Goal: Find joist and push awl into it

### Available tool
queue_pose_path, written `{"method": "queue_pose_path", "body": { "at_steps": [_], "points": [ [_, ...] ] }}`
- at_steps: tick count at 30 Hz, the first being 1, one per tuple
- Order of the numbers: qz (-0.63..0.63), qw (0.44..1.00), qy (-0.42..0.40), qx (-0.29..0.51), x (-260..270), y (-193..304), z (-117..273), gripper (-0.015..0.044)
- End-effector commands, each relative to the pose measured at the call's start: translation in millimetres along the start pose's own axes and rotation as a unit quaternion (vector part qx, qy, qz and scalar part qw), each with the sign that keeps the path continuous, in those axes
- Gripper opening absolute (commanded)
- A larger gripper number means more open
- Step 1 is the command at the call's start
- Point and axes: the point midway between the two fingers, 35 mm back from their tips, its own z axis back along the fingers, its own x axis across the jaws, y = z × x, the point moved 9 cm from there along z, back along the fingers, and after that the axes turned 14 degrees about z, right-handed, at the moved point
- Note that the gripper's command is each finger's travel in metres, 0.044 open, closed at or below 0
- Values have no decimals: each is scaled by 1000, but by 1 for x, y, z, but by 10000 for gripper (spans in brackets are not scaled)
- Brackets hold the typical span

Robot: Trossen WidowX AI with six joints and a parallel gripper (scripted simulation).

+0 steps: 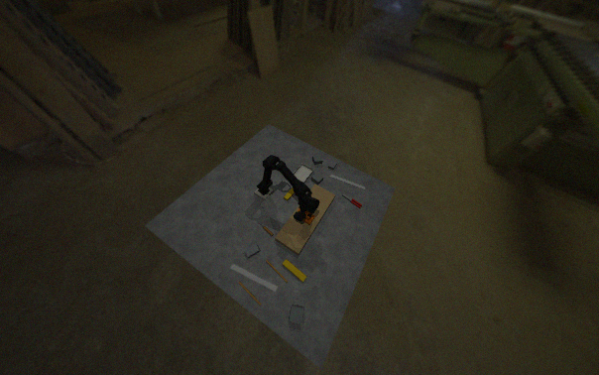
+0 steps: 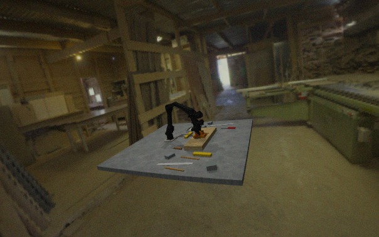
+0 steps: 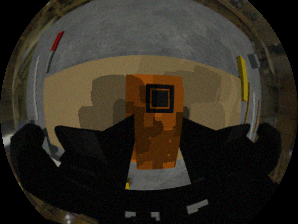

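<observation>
My gripper (image 1: pixel 305 215) (image 2: pixel 199 133) (image 3: pixel 154 117) is shut on the orange stud finder (image 1: pixel 309 219) (image 2: pixel 201 135) (image 3: pixel 137 92). The stud finder is on or just above the wooden floor panel (image 1: pixel 293 239) (image 2: pixel 195 145) (image 3: pixel 65 100), around its middle. Whether they touch is hard to tell. Its square dark window with an orange outline faces the wrist camera; no lit mark shows. What looks like the awl, with a brown handle (image 1: pixel 268 230) (image 2: pixel 178 148), lies beside the panel. The pale tray (image 1: pixel 302 174) lies beyond the panel's far end, partly hidden by the arm in the exterior view. The joist is hidden.
A red-handled screwdriver (image 1: pixel 356 203) (image 2: pixel 231 128) (image 3: pixel 57 41) lies beyond the panel. A yellow block (image 1: pixel 294 270) (image 2: pixel 202 154) (image 3: pixel 243 79) lies off its near end, with pencils, a white strip (image 1: pixel 254 278) (image 2: pixel 174 163) and grey pieces. Another yellow object (image 1: pixel 289 195) (image 2: pixel 188 135) lies near the arm.
</observation>
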Motion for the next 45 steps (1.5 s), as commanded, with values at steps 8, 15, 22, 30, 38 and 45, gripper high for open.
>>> {"method": "queue_pose_path", "body": {
  "at_steps": [8,15,22,30,38,45],
  "points": [
    [2,1000,-7,-2,24,-6,0,0],
    [2,1000,-7,-2,38,-9,0,0],
    [2,1000,-8,-2,52,-13,1,0],
    [2,1000,-9,-2,67,-17,1,0],
    [1,1000,-9,-2,83,-20,1,0],
    [1,1000,-10,-3,97,-24,2,0]
  ]
}}
